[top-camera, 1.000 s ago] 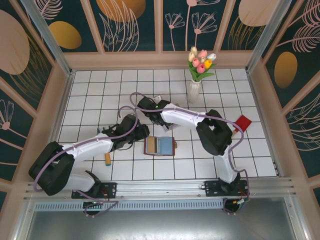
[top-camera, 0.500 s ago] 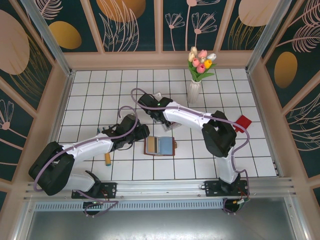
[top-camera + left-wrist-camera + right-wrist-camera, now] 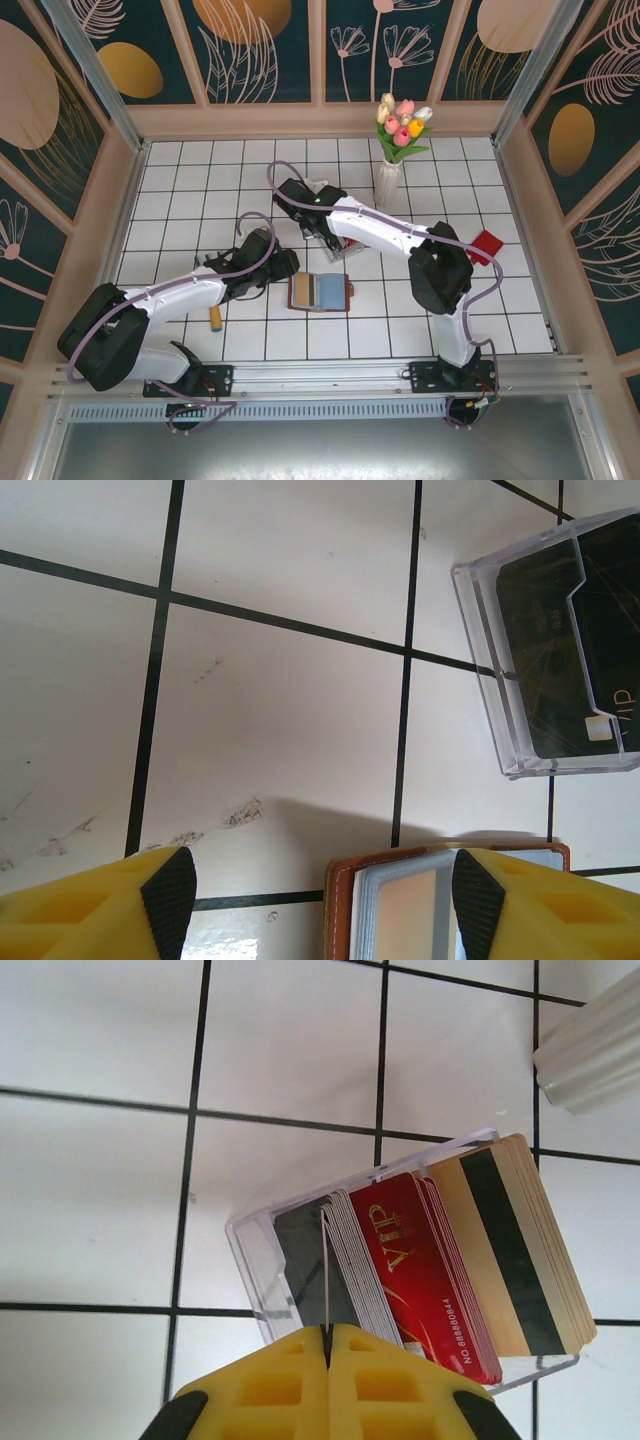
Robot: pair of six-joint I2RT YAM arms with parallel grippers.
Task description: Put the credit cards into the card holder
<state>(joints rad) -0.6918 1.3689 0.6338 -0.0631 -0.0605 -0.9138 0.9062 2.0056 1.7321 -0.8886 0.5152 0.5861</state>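
Card holder [image 3: 320, 292]: lies open and flat on the white tiled table [image 3: 200, 180], in front of the two arms and between them; long axis runs left to right in the top view; brown leather rim, grey inner pockets, one tan panel.

Credit cards [image 3: 430, 1270]: stand on edge, fanned and leaning, in a clear plastic box [image 3: 250, 1250] just beyond the card holder; in the right wrist view their long edges run top to bottom, tilted toward the lower right; dark grey cards at the left, red in the middle, tan with a black stripe at the right; the front red card reads "VIP" in gold and "NO.88880844".

Right gripper [image 3: 327, 1332]: closed on a thin card seen edge-on [image 3: 324, 1270], which rises from the grey group.

Left gripper [image 3: 320, 895]: jaws wide apart, holding nothing; the card holder's left edge lies between the pads [image 3: 168, 890].
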